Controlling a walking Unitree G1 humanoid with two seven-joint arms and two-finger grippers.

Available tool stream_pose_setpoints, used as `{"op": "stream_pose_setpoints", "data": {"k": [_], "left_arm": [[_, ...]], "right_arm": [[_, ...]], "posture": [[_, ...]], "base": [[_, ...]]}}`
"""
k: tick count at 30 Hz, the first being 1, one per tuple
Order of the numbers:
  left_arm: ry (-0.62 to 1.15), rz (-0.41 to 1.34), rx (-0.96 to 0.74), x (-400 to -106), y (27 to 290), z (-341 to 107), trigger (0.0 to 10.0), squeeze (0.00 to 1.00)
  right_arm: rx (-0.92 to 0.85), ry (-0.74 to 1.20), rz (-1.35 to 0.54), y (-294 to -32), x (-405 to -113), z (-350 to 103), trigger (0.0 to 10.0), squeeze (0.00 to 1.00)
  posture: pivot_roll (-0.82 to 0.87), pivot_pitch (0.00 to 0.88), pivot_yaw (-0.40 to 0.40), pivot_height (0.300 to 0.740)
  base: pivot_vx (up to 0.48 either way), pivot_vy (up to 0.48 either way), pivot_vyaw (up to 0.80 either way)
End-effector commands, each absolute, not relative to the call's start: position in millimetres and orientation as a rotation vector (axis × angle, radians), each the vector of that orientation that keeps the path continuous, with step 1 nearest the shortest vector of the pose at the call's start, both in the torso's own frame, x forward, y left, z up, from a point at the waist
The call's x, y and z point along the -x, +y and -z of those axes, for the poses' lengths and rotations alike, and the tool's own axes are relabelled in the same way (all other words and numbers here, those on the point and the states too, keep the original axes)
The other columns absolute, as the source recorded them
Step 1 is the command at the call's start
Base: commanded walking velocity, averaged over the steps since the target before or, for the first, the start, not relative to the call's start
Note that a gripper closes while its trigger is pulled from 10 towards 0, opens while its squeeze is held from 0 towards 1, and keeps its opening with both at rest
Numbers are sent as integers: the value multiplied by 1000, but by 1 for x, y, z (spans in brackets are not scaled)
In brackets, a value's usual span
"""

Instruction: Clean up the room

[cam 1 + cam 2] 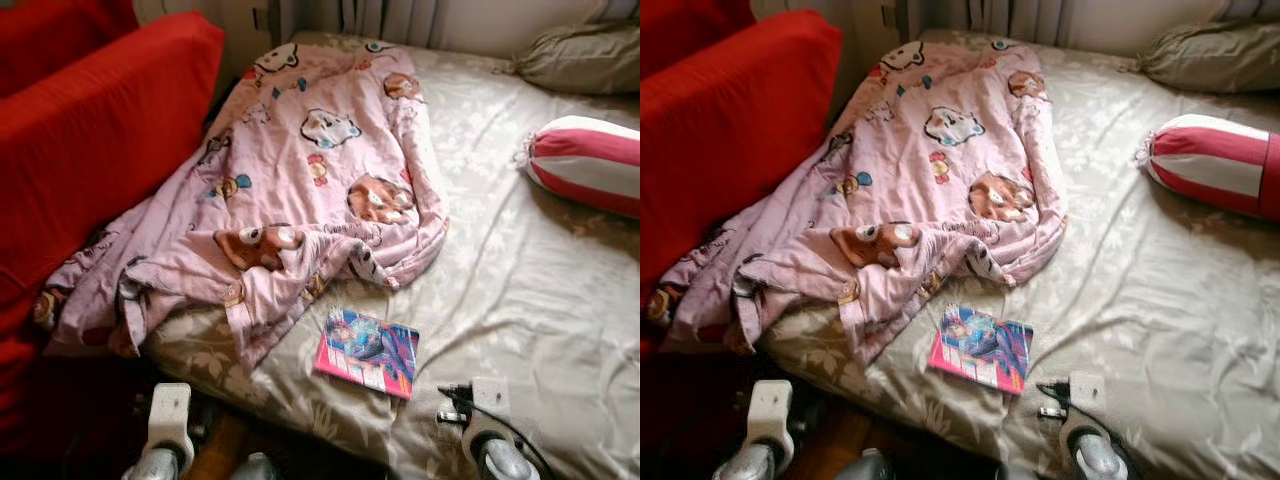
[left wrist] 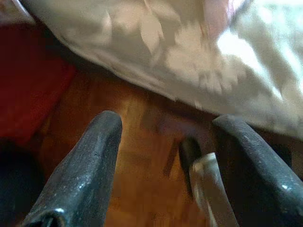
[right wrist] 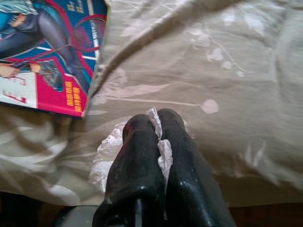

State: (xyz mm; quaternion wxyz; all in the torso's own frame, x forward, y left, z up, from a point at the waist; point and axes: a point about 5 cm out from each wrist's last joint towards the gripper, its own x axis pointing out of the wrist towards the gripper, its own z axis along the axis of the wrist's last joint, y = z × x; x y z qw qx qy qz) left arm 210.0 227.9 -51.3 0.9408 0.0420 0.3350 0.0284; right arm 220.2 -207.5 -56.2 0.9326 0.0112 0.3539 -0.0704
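A crumpled pink cartoon blanket [image 1: 300,180] sprawls over the left half of the bed [image 1: 540,300] and hangs off its near corner. A pink and blue book [image 1: 367,351] lies on the beige floral sheet near the front edge. My right gripper [image 3: 158,120] is shut on a crumpled white wrapper [image 3: 108,151], low over the sheet just right of the book [image 3: 45,52]. My left gripper [image 2: 166,122] is open with nothing between its fingers, and hangs over the wooden floor [image 2: 137,156] beside the bed's edge.
A red sofa [image 1: 90,130] stands close along the bed's left side. A red and white striped bolster [image 1: 590,165] and a beige pillow [image 1: 585,60] lie at the far right. Bare sheet spreads across the right half of the bed.
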Motion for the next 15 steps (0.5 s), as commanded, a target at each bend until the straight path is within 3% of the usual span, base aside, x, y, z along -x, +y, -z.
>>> {"op": "stream_pose_setpoints", "data": {"k": [1,6,15], "left_arm": [[755,-63,-89,-196,228,62,10000,0],[805,-89,-63,-186,222,71,10000,0],[830,-145,-29,-180,226,75,10000,0]], "right_arm": [[-27,791,181,-212,-204,66,10000,0],[-41,886,184,-204,-182,81,10000,0],[-30,901,116,-197,-182,82,10000,0]], "posture": [[118,142,-42,736],[110,152,-41,736],[110,164,-52,736]], "base": [[0,0,0],[0,0,0],[0,0,0]]}}
